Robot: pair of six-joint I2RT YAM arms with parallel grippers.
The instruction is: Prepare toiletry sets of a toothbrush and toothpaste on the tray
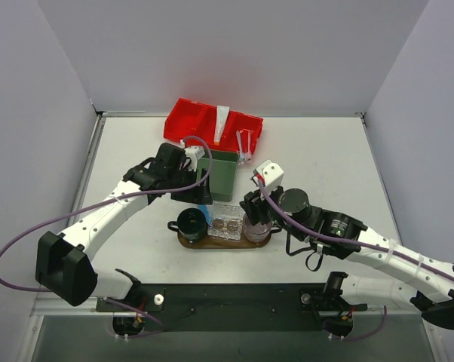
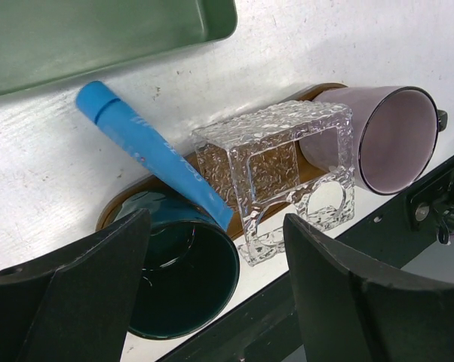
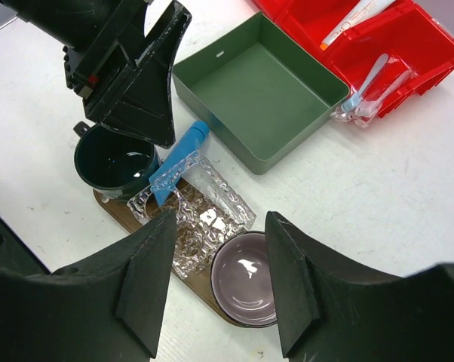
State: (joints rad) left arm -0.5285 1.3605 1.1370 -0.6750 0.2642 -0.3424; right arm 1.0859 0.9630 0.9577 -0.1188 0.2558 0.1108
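The blue toothpaste tube [image 2: 148,147] lies slanted, its flat end against the teal mug [image 2: 183,279] and clear holder [image 2: 280,170] on the brown tray [image 2: 133,197], its cap on the table. My left gripper [image 2: 216,290] hangs open just above it, holding nothing. My right gripper [image 3: 219,279] is open over the purple mug [image 3: 246,280], empty. A white tube [image 3: 354,16] and a wrapped toothbrush [image 3: 366,81] lie in the red bin [image 3: 408,41]. From the top view, the left gripper [image 1: 202,192] and right gripper [image 1: 254,207] flank the tray [image 1: 225,242].
A green square box [image 1: 218,175] stands empty just behind the tray, with the red divided bin [image 1: 197,121] behind it. The two arms come close together over the tray. The black base bar runs along the table's near edge.
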